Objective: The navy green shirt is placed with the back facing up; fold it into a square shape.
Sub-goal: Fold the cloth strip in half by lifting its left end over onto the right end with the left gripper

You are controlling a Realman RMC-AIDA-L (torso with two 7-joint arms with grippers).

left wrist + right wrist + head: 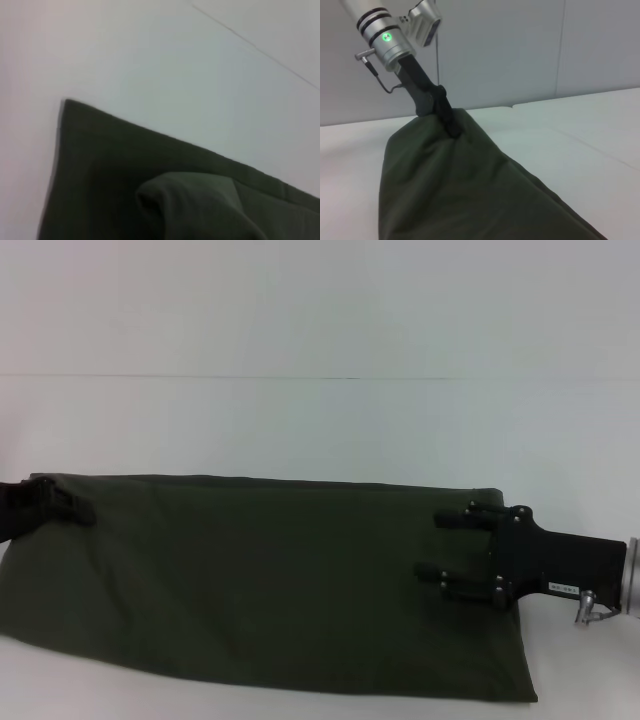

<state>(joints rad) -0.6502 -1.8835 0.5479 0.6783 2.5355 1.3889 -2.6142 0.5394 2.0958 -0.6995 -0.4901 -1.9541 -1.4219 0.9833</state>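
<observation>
The navy green shirt [260,580] lies folded into a long dark band across the white table [320,420], its plain side up, stretching from one gripper to the other; no lettering shows.

The right gripper [440,545] reaches in from the right edge of the head view, its black body lying over the shirt's right end; its two fingers [455,518] point inward over the cloth and stand apart from each other, so the jaws are spread, with the olive fabric showing between them; whether the fingertips press the cloth or only hover just above it cannot be told.

The left gripper [70,505] sits at the shirt's far left corner, at the band's upper edge; in the head view it is a dark shape against dark cloth and its fingers cannot be made out there; the right wrist view shows it from the other end, where the silver wrist with a green light leads down to a black gripper [451,129] whose tip meets the cloth; the shirt [470,190] rises to a peak at that tip and falls away from it in a slope, so the gripper is pinched on the fabric and holds that corner lifted.

In the left wrist view the shirt [110,165] fills the lower part, a straight folded edge running past the table [175,60], with a rounded bunch of cloth humped up close by.
</observation>
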